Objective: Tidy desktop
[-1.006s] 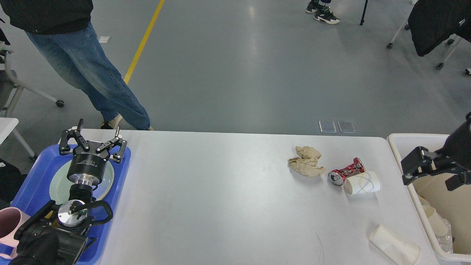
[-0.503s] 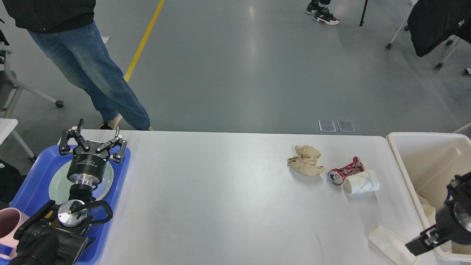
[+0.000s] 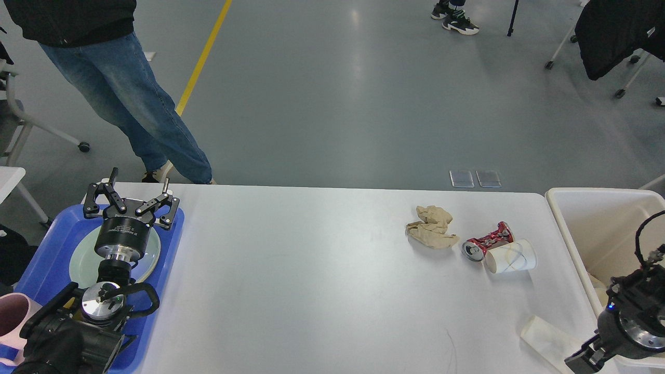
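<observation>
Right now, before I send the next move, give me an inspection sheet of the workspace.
Surface: desktop white, a thin dark mark near its front right.
Job's things: crumpled brown paper, crushed red can touching a tipped paper cup, another paper cup lying at the front right.
Clutter: green plate in the blue tray; pink mug.
Hands: left hand open above the tray; right hand low at the front right corner, state unclear.
Cables: black loop on the right arm.
Surroundings: cream-white bin, person in jeans behind.

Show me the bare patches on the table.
Wide bare stretch of the desktop between the blue tray and the crumpled paper. Crowded right: paper, crushed can, paper cup, flattened cup, right gripper by the bin.
</observation>
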Robot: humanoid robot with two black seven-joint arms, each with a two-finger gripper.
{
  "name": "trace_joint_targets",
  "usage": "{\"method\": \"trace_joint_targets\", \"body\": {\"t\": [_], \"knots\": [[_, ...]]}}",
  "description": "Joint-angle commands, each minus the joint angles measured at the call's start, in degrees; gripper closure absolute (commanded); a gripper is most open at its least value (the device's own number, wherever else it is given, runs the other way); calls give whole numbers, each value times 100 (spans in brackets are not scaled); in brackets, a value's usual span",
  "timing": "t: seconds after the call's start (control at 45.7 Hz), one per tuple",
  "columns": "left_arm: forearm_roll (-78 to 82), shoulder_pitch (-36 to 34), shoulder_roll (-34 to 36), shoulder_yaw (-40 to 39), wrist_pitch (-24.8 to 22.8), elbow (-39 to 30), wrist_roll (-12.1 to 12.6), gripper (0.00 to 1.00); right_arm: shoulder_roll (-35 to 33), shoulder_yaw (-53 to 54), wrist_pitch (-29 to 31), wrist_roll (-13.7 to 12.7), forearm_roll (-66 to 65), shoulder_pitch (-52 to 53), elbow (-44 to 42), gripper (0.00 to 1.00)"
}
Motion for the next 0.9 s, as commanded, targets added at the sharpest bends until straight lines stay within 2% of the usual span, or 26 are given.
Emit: {"method": "trace_joint_targets", "body": {"t": [0.0,0.875], "knots": [[4,-1,0,0,2,-2,-8,4,122,43,-22,-1,62,-146,-185,8],[4,-1,0,-8,-7,-2,-8,4,394,817,-13,-1,476,-1350,-1276,4]]}}
